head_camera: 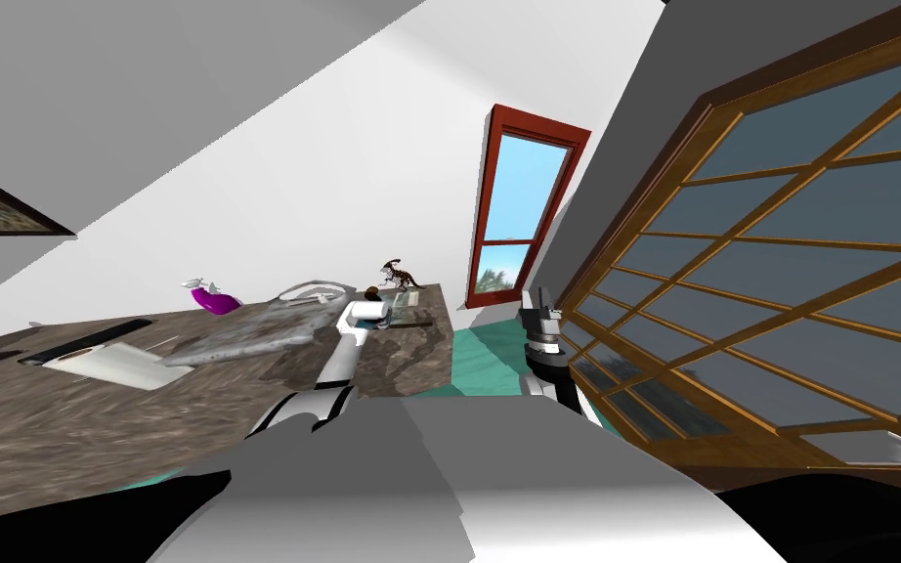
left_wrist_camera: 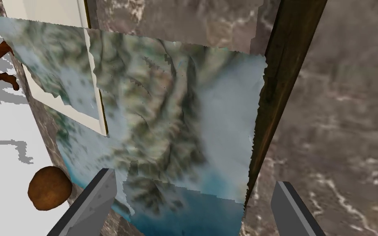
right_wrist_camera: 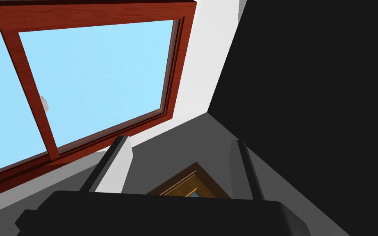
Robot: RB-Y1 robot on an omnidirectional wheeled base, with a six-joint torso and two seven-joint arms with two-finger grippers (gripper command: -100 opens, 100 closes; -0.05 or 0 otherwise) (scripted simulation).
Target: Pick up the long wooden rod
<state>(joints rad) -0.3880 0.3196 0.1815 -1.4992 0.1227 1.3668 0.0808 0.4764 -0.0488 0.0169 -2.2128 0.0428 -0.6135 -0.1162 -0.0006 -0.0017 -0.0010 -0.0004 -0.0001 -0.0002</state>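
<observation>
Beside the mottled sheet [left_wrist_camera: 176, 123], a long, straight, dark-brown rod [left_wrist_camera: 284, 73]

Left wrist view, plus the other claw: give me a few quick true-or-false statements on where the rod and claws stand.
1. The left claw is open. True.
2. It grips the rod. False: the rod lies free on the counter, ahead of the open fingers.
3. The rod runs along one edge of the blue-green sheet. True.
4. The right claw is shut. False: its fingers stand apart, holding nothing.
</observation>
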